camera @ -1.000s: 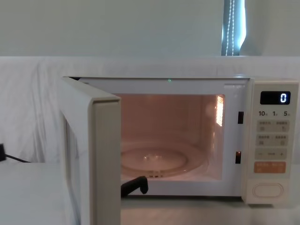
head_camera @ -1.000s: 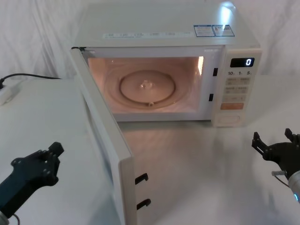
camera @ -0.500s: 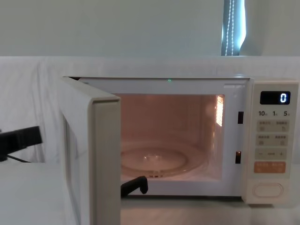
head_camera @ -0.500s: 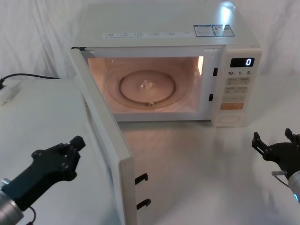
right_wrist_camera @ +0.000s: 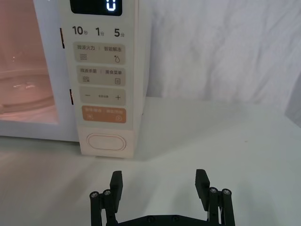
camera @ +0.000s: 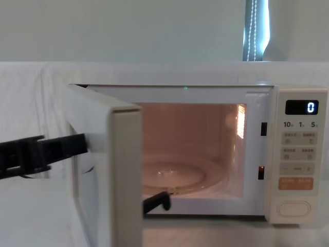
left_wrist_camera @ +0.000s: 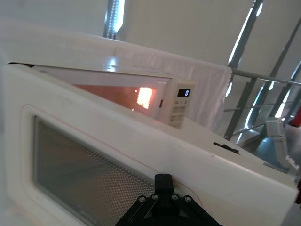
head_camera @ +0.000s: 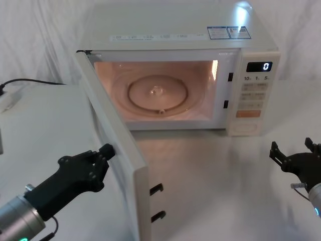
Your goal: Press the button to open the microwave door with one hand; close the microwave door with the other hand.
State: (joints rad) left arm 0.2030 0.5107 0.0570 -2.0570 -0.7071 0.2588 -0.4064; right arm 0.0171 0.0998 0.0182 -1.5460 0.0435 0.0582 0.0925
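Contact is the change we see: our left gripper [head_camera: 106, 150], which a second ago hung low and well apart from the microwave door [head_camera: 113, 150], has come forward and now has its tip against the door's outer face, and the door's free edge has swung a little toward the oven. The left fingers are shut. Our right gripper [right_wrist_camera: 160, 181] has stayed low over the worktop [head_camera: 210, 165] in front of the control panel, fingers spread with nothing between them. The door stands wide open, hinged at the oven's left, cream with a dark mesh window. Inside, the lit cavity glows pink. The button [right_wrist_camera: 107, 142] sits untouched at the panel's foot.
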